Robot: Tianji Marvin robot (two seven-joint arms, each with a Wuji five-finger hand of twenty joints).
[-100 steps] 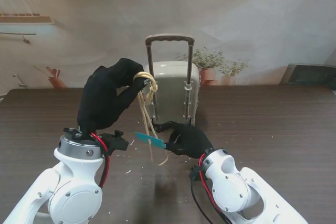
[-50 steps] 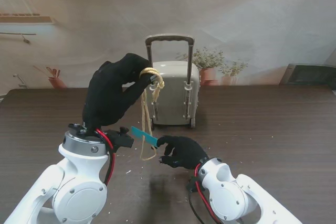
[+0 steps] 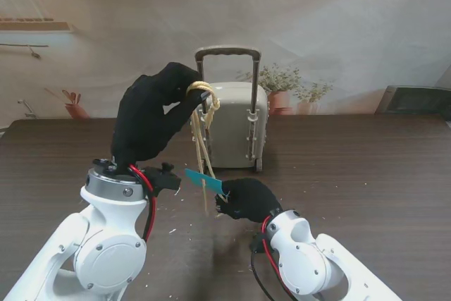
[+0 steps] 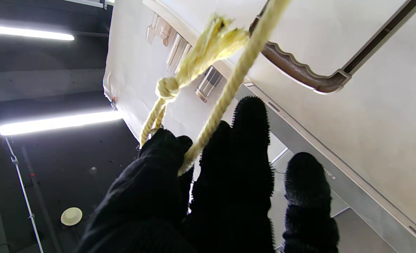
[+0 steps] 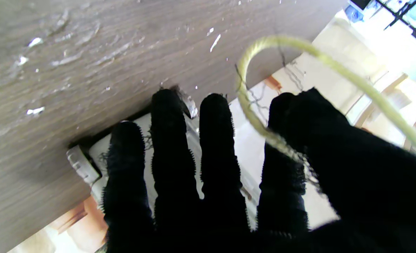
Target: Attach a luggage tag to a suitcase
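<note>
A small beige hard-shell suitcase [image 3: 232, 123] with a raised brown telescopic handle [image 3: 227, 53] stands upright on the dark wood-grain table [image 3: 366, 167], at the far middle of the stand's view. The left hand [image 3: 151, 119], in a black knit glove, is raised just left of the handle, and its fingers [image 4: 239, 154] are clamped on a pale yellow twisted rope loop [image 3: 203, 96]. In the left wrist view the rope [image 4: 225, 88] runs out from between thumb and fingers, with a knot [image 4: 167, 88] and a frayed end showing close by the handle bar [image 4: 299, 72]. From the left hand two strands hang down toward the near side, in front of the case's left edge.

The right hand [image 3: 245, 199], also black-gloved, sits low over the table, nearer to me than the suitcase. It is closing beside a flat teal rectangular luggage tag [image 3: 203, 180], which juts out to the left, tilted. The right wrist view shows the rope [image 5: 264, 133] curving round and passing under the thumb [image 5: 334, 147], with the other fingers [image 5: 172, 147] spread apart.

No writing or brand can be read on the tag or the case.
</note>
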